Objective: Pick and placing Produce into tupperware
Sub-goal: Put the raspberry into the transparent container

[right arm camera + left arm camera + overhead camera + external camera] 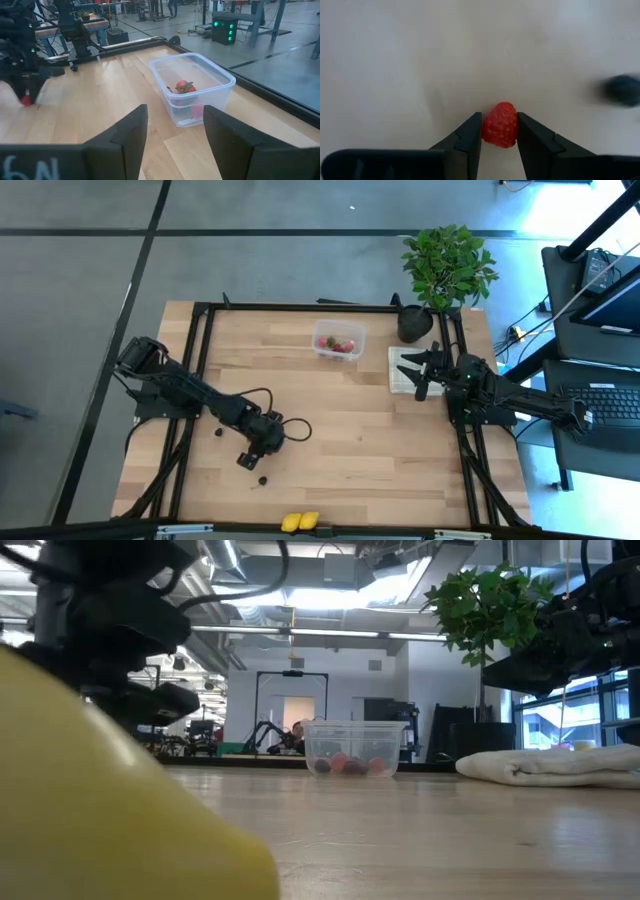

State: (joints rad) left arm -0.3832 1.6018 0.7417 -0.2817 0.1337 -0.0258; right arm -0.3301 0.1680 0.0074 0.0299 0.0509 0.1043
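Note:
My left gripper [247, 459] is low over the near-left part of the table, shut on a red raspberry [500, 125]; the right wrist view shows this gripper far off with the berry [26, 100]. The clear tupperware [338, 343] stands on its base near the far edge with several red berries inside [186, 88]. Two dark round berries [218, 432] [263, 479] lie on the wood, and one shows blurred in the left wrist view [622, 91]. Two yellow lemon pieces [300, 521] lie at the near edge. My right gripper [424, 370] is open above the beige cloth [404, 370]. My left gripper pinches the raspberry between its two fingers, which sit on its opposite sides [487, 127]. The fingers come at it from above, pointing down. Only a little of the berry shows past the fingertips. Whether it rests on the table or is lifted, I cannot tell.
A potted green plant [446, 262] in a black pot [414, 323] stands at the far right corner beside the cloth. A black frame [300, 307] borders the table. One lemon piece [100, 800] fills the low view's near left. Bare wood lies between the left gripper and the tupperware.

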